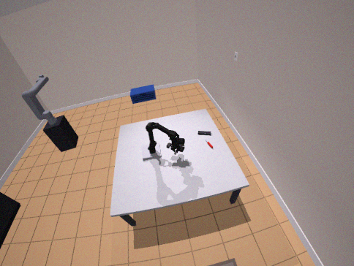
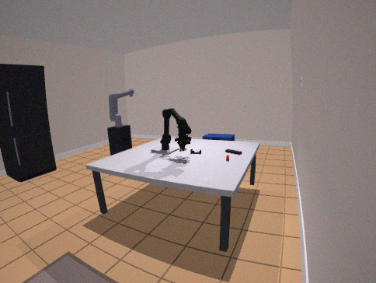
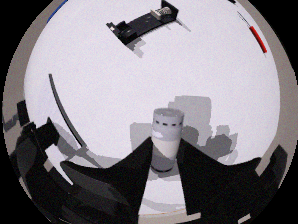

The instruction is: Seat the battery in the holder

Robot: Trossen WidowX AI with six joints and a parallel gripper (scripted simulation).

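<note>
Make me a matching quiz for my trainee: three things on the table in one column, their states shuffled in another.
Things:
1. battery
2. holder
3. red item

States:
a. lying alone near the table's edge
b. clamped in the gripper
c. open slot, nothing in it

Pairs: 1-b, 2-c, 3-a

The battery [image 3: 164,137] sits between the jaws, mid-bench [image 1: 153,190]. The holder [image 3: 145,22] lies ahead, apart. The remote [image 1: 204,133] lies near the right edge.
</note>
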